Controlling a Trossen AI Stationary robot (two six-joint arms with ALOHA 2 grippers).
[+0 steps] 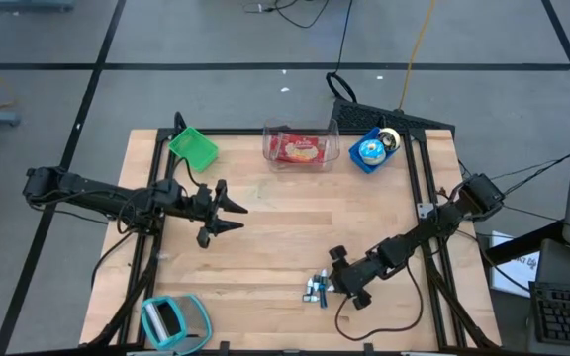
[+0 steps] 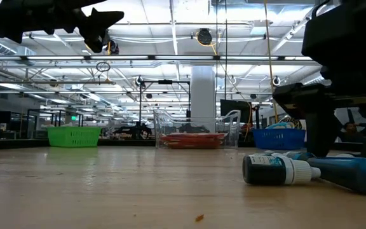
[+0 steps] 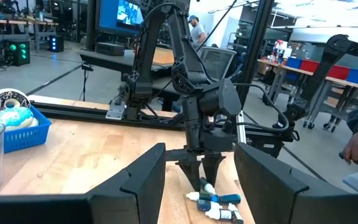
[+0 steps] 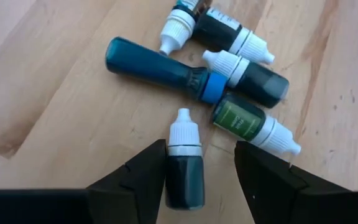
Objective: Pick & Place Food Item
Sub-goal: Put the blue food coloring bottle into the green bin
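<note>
Several small dropper bottles with white caps and a teal tube (image 4: 160, 65) lie on their sides in a cluster (image 1: 317, 290) on the wooden table, near its front edge. My right gripper (image 4: 201, 180) slants down over them, open. One dark bottle (image 4: 184, 168) lies between its fingers, cap pointing away; whether a finger touches it does not show. In the low view the cluster (image 2: 278, 170) lies beside the right arm (image 2: 326, 121). My left gripper (image 1: 234, 213) waits open, level, above the table's left half.
Along the far edge stand a green basket (image 1: 194, 148), a clear bin holding a red packet (image 1: 300, 146) and a blue basket with round things (image 1: 372, 150). A teal holder (image 1: 173, 321) sits at the near left corner. Bare wood lies between the arms.
</note>
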